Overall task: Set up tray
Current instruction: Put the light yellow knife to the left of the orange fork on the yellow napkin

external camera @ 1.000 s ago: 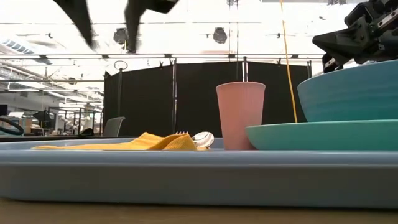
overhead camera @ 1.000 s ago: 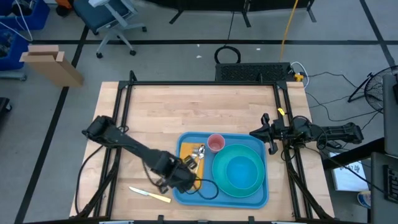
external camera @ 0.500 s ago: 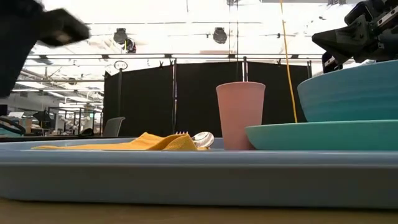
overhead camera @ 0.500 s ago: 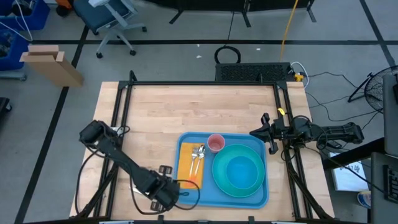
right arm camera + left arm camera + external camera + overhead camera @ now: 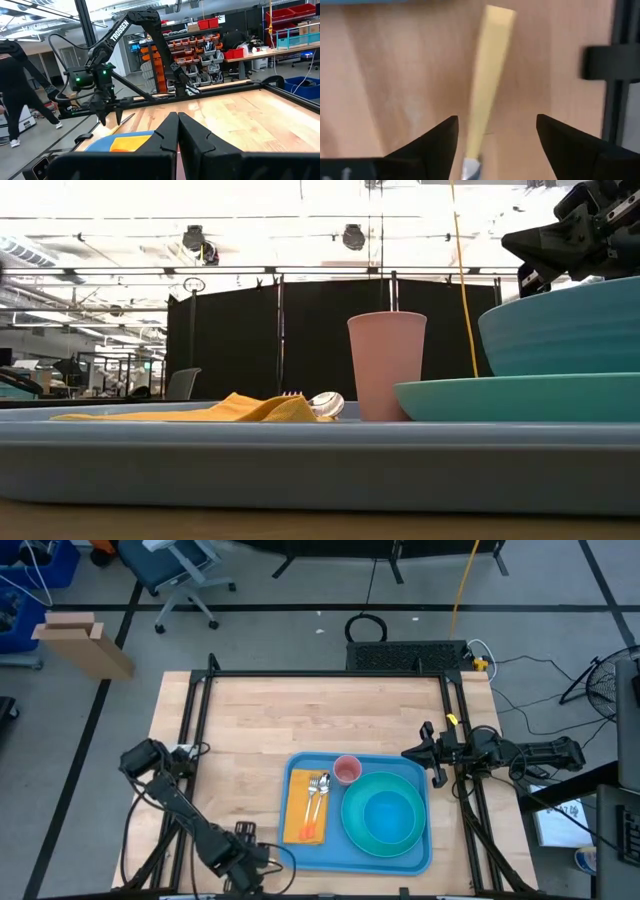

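one blue tray (image 5: 360, 858) sits on the desk (image 5: 300, 720) toward its near right, long side across. on it: yellow napkin (image 5: 306, 811) at the tray's left end with a fork (image 5: 312, 796) and spoon (image 5: 324, 790) lying on top, pink cup (image 5: 347, 770) at the far edge, teal bowl (image 5: 383, 819) stacked on a teal plate (image 5: 520, 395) filling the right part. left gripper (image 5: 492, 145) is down at the desk's near-left corner, left of the tray, jaws spread, directly over a yellow-handled knife (image 5: 485, 85) on the wood, not gripping it. right gripper (image 5: 176, 131) parked off the tray's right edge by the desk frame, fingers clenched together, holding nothing.
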Motion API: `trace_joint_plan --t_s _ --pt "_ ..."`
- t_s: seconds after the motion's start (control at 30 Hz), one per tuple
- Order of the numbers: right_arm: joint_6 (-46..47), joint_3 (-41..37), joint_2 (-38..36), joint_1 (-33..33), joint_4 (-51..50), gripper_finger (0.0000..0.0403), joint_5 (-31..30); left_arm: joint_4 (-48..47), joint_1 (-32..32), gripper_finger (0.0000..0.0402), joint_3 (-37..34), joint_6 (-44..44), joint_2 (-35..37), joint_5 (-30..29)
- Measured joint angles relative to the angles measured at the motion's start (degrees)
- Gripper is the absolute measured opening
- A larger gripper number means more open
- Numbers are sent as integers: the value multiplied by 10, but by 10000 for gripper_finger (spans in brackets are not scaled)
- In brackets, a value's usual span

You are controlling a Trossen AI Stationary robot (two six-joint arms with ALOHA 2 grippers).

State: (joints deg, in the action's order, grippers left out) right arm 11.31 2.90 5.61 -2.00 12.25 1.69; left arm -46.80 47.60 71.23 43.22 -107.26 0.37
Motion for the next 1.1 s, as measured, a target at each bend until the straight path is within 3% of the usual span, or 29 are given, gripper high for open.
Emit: trace_joint_plan --t_s 0.2,0.5,0.7,1.0,1.1 --pt "0 0 0 0 0 0 0 4 13 272 -25 11 0 -27" --pt "0 0 0 0 0 0 -1 60 13 218 -76 7 5 -10" --pt "0 0 0 0 0 0 -1 62 13 166 -79 -24 3 -7" --pt "0 0 0 0 0 0 -1 70 -5 42 -75 -85 2 28" --pt "0 0 0 0 -1 0 -1 54 -16 42 -51 -133 -1 55"
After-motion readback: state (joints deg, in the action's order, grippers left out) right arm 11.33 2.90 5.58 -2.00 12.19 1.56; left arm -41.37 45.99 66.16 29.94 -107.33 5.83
